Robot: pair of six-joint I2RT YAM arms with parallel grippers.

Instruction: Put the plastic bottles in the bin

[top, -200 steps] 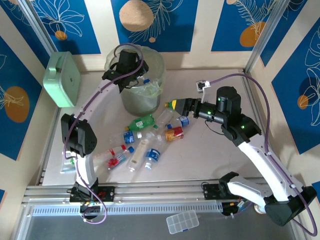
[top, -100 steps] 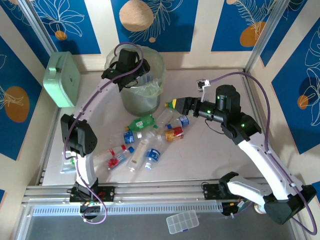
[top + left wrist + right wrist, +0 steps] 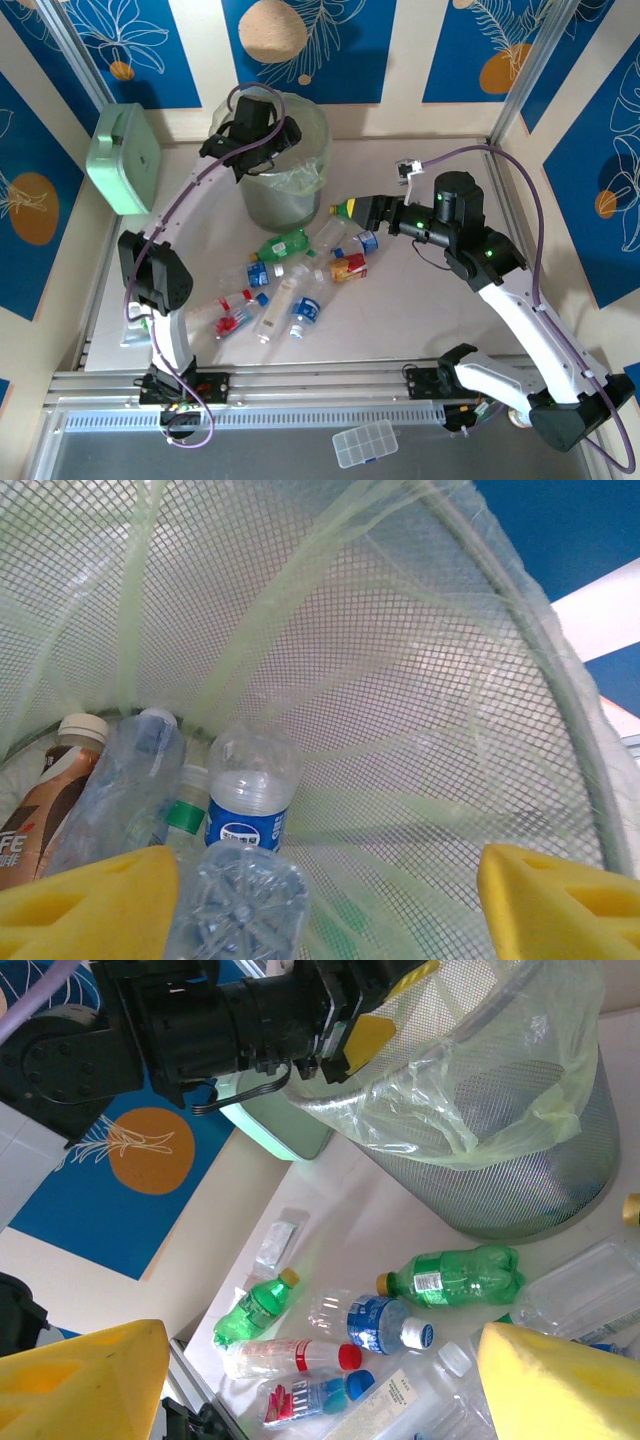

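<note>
Left end effector (image 3: 266, 138) over the mouth of the tall round grey mesh bin (image 3: 285, 205) lined with a pale green bag, yellow foam pads (image 3: 85, 905) spread wide inside the rim. Ribbed clear plastic bottle (image 3: 235, 900) end-on just beside one pad, well apart from the other; touching or not, cannot tell. Deeper in the bin, a blue-labelled clear bottle (image 3: 250, 800), a crushed clear bottle (image 3: 130, 775) and a brown coffee bottle (image 3: 40, 820), all against the mesh wall. Bin at the far edge of the pale surface (image 3: 420, 310), near the back wall; mint-green square box (image 3: 125, 160) propped at the left edge. Right end effector (image 3: 352, 210) raised well above the surface beside the bin, jaws wide, nothing between. Loose plastic bottles (image 3: 300, 285) scattered mid-surface between bin and near edge, a crumpled green yellow-capped bottle (image 3: 450, 1275) near the bin's base. Bare surface right of the scatter out to the side wall, plus a narrow clear strip along the near edge.
</note>
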